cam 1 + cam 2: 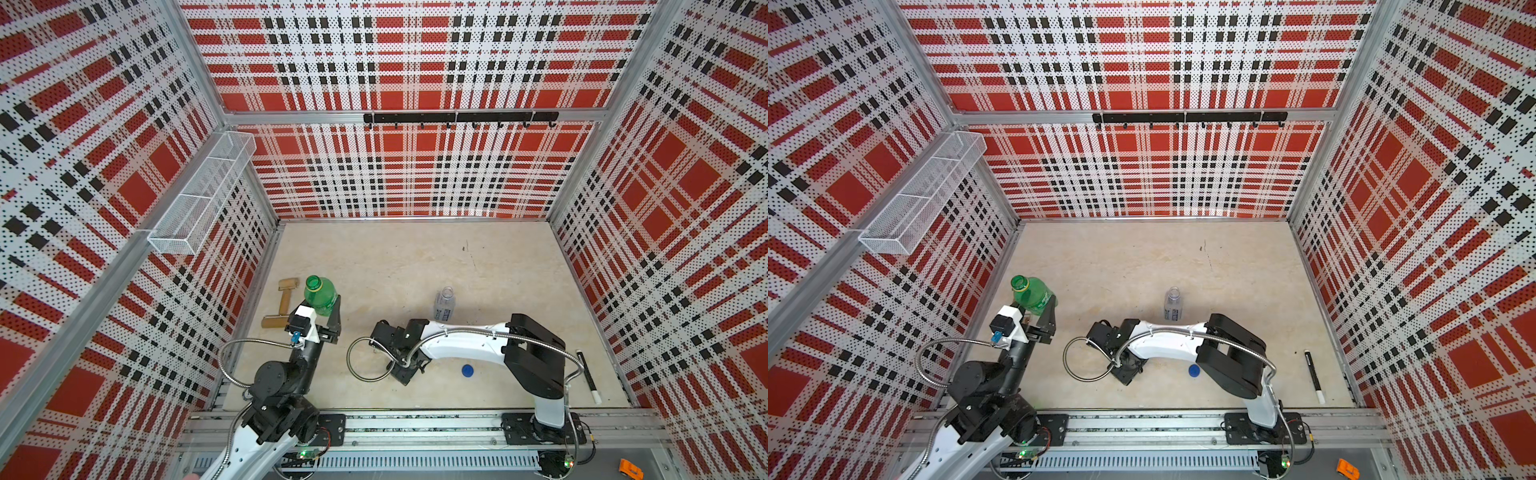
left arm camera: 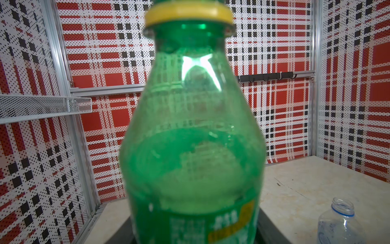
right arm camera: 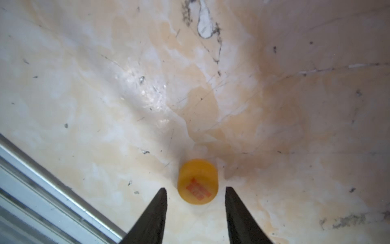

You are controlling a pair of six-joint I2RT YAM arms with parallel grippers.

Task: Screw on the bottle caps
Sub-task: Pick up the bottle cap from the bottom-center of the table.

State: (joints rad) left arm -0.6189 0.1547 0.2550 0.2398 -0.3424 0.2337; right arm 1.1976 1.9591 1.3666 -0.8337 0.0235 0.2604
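The right hand (image 3: pixel 195 188) is hanging released, the yellow cap (image 3: pixel 198 181) lying flat on the bench (image 3: pixel 105 84) just ahead of and between its parted tips. At lower left of both top views, the left hand (image 1: pixel 323 309) is grasping the green bottle (image 1: pixel 321 296) upright.

The green bottle (image 2: pixel 190 147) is glossy translucent plastic; the yellow cap (image 3: pixel 198 181) smooth plastic; the worktop (image 3: pixel 126 84) polished, scratched stone-look.
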